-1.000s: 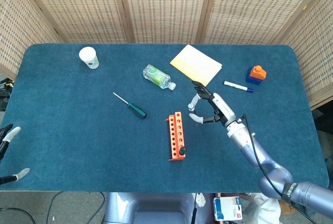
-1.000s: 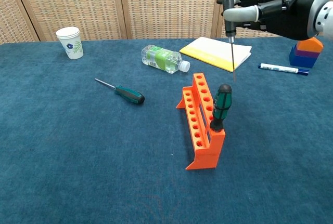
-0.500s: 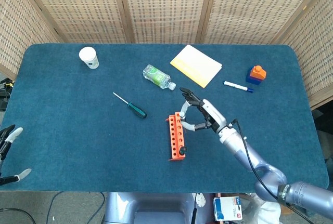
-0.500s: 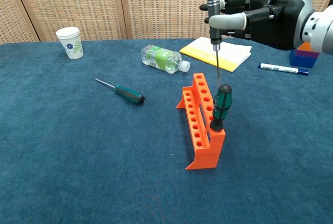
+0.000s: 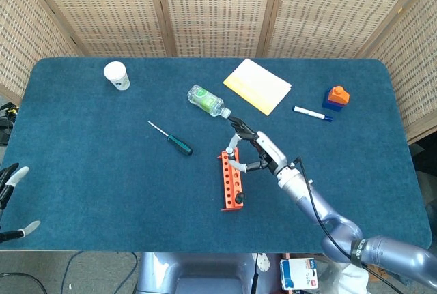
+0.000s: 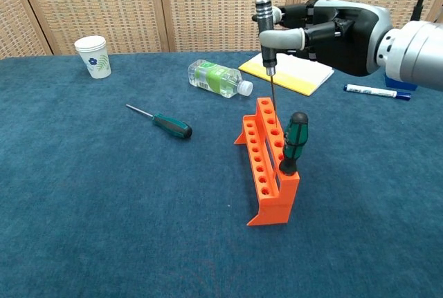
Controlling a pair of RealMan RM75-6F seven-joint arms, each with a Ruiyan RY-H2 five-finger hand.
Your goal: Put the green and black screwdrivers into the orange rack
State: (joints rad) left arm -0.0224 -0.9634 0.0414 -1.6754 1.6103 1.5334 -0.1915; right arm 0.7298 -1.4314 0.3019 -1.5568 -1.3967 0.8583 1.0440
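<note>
While one green-and-black screwdriver (image 6: 293,142) already stands in the orange rack (image 6: 266,162) at frame centre and another (image 6: 164,122) lies left of it, the right hand (image 6: 325,27) pinches a grey-handled screwdriver (image 6: 266,42) upright above the rack's far holes.

One screwdriver (image 6: 293,142) upright in orange rack (image 6: 266,166); another (image 6: 163,123) lies flat.

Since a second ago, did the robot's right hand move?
Yes. The right hand carried its screwdriver leftward, from beside the orange rack to over it.
</note>
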